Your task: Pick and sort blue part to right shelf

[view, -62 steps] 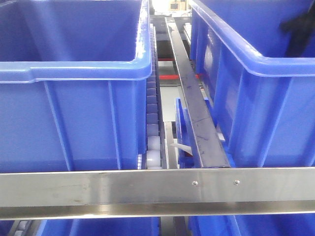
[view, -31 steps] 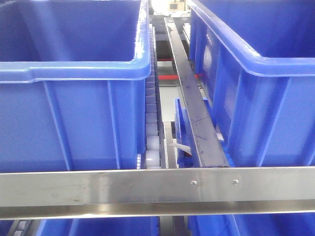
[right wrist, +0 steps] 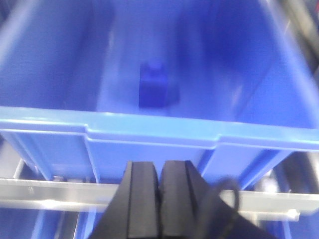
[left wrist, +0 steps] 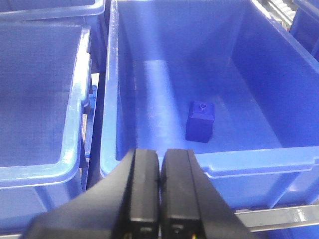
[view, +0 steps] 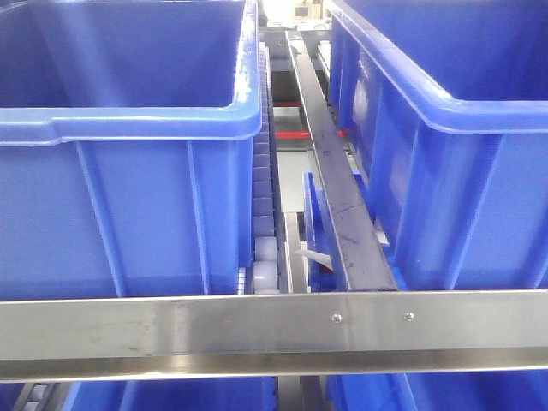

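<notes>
The grey brushed-steel right shelf [view: 257, 330] carries large open-top blue plastic crates [left wrist: 299, 164]; a small blue block part [left wrist: 200, 122] lies inside one; left claw [left wrist: 159, 186] and right claw [right wrist: 160, 196] sit pressed together, empty; unopened, either risks striking the rim.

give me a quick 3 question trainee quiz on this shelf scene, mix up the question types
1. True or false: the left gripper has its fingers spread wide.
2. What lies on the floor of the crate in the left wrist view? A) a red cap B) a blue part C) nothing
3. How many screws show on the steel front rail in the front view?

Key: 1 false, the fingers are together. 2 B. 3 two.
</notes>
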Tool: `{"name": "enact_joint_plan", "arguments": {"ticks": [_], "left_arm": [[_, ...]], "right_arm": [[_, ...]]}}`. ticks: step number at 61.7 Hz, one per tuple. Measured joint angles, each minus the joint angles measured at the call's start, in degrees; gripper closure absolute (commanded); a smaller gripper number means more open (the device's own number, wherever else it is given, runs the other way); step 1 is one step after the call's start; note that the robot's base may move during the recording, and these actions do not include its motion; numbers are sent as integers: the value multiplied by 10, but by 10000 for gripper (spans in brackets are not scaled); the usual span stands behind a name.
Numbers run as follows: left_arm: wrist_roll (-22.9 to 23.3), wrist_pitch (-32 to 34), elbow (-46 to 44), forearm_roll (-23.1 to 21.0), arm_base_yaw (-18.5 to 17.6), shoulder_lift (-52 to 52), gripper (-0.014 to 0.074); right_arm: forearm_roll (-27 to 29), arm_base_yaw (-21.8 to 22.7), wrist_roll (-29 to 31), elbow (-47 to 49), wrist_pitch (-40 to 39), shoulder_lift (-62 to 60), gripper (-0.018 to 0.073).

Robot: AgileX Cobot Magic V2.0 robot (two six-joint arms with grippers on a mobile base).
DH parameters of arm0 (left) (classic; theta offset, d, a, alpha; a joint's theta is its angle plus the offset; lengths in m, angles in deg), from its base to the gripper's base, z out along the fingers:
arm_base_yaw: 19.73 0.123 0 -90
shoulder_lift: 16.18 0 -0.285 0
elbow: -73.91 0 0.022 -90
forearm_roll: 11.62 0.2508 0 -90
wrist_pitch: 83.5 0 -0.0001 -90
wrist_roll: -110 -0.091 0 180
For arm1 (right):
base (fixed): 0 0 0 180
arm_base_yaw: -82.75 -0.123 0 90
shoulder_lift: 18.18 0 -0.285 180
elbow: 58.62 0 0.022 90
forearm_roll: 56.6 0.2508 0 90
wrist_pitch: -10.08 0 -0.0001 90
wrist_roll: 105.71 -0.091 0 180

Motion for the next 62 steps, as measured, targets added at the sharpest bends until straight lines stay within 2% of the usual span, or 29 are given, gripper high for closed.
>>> {"name": "enact_joint_plan", "arguments": {"ticks": [10,21,48,54,62], "left_arm": [[0,-1,0,0,0,0,471],[0,-1,0,-1,0,0,471],[1,0,16,-7,5,0,471],[-7,14,39,-24,38,-15,471],[-78,75,93,-55,97,-54,471]], "right_arm": [[0,0,0,0,-14,-74,521],[0,0,0,0,-44,-77,521],[1,0,0,-6,-44,-77,521],[1,0,0,-6,-44,-77,521],[1,0,0,-6,-44,-77,521]]}}
